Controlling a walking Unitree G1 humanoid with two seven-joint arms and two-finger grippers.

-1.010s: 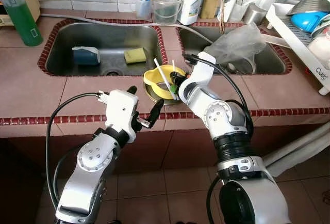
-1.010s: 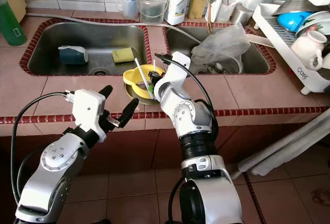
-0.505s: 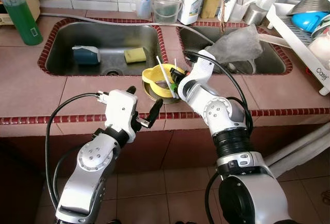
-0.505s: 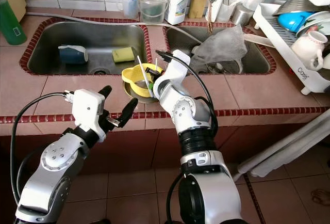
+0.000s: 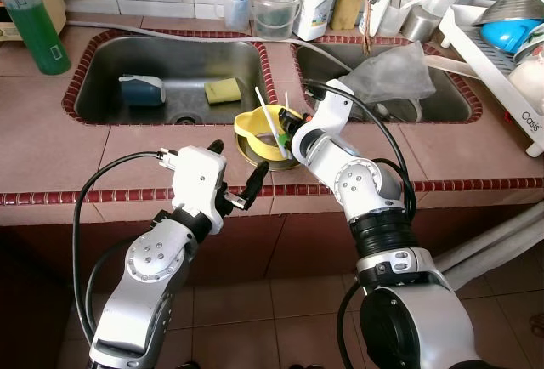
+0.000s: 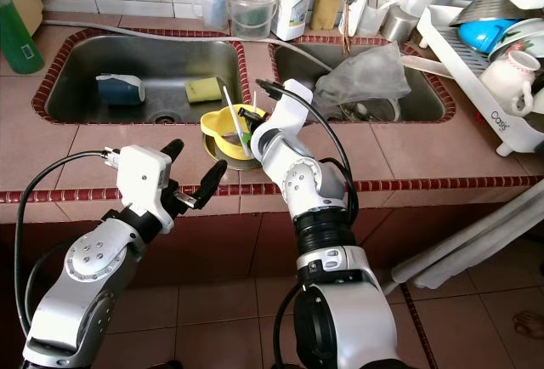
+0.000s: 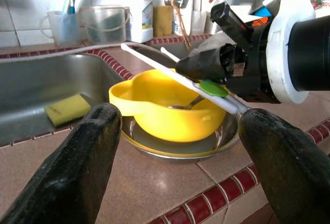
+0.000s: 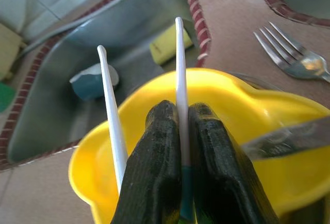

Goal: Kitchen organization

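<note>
Right end effector (image 8: 184, 146) clenched on one white stick (image 8: 179, 79) over yellow bowl (image 5: 265, 133), left end effector (image 5: 239, 172) released; thin pinch may slip, or tip bowl on lifting.

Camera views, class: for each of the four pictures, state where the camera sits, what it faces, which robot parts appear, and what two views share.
Left eye view: on the head, looking down at the double sink; both silver arms show.
Right eye view: same head, same scene, slightly shifted.
Left wrist view: on the left wrist, facing the yellow bowl between the left pincer fingers, spread open.
Right wrist view: on the right wrist, over the bowl; right pincer shut on a white utensil handle.
Shared: both wrist views show the yellow sponge.
</note>
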